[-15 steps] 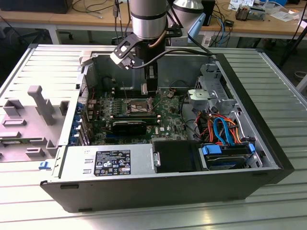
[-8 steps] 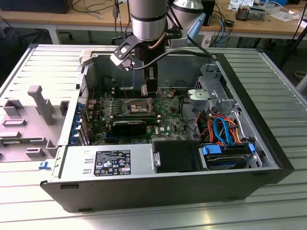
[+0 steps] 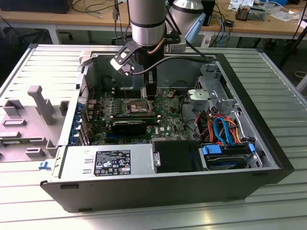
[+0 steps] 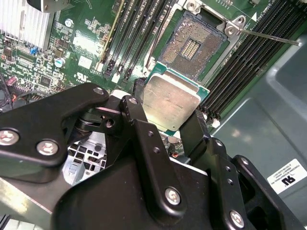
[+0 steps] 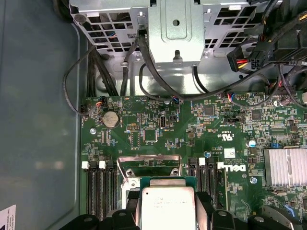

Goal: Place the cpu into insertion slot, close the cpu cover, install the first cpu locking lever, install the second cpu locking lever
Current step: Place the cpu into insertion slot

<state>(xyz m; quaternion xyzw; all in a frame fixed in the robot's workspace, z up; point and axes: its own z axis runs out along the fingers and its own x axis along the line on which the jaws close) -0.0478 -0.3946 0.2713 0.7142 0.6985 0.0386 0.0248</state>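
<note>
My gripper [image 4: 169, 111] is shut on the cpu [image 4: 171, 102], a flat square chip with a dull silver top on a green edge, pinched between two black fingers [image 4: 135, 103]. The chip hangs a little above and beside the insertion slot [image 4: 188, 46], whose dark pin field lies uncovered. In the first wrist view the cpu [image 5: 168, 205] sits in the gripper [image 5: 168, 213] in front of the cpu cover [image 5: 148, 164], a silver frame standing raised. A thin locking lever [image 4: 269, 36] sticks out from the socket corner. In the exterior view the gripper [image 3: 150, 95] reaches down into the case beside the insertion slot [image 3: 136, 103].
Long black memory slots [image 4: 135, 33] flank the socket on both sides. A finned heatsink [image 5: 288, 167] is nearby. A metal drive cage [image 5: 173, 24] with black cables [image 5: 144, 62] stands beyond the board. The case holds a power supply [image 3: 106, 161] and a blue-tabbed drive [image 3: 225, 154].
</note>
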